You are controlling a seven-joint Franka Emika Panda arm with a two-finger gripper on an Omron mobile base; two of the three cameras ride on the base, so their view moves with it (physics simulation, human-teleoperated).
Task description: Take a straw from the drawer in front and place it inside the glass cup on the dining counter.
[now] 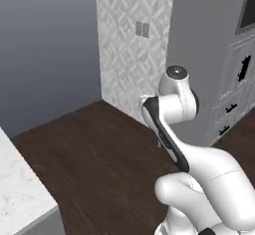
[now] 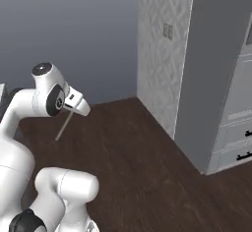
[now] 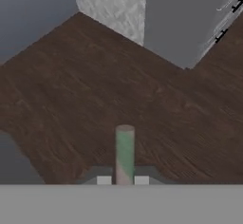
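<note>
1. the gripper is closed narrow on a straw; in the hand view the greenish-pink tube rises upright between the two finger tips, its flat top end standing free over the floor
2. in the right base view the same straw hangs as a thin pale stick slanting down and left from the hand, clear of the floor and of the arm's lower links
3. the dark wood floor spreads wide and bare ahead of the arm, giving open room on every side of the straw
4. a corner of the white marble dining counter enters at the lower left of the left base view; its overhanging edge runs diagonally, well apart from the arm
5. the patterned wall ends in a vertical edge where it meets the plain grey wall behind, and on its other side butts against the tall grey cabinet side
6. grey drawer fronts with short black bar handles sit low at the far right, near the floor, well away from the hand
7. a pair of wall switches sits high on the patterned wall
8. the drawers in view look shut from these angles
</note>
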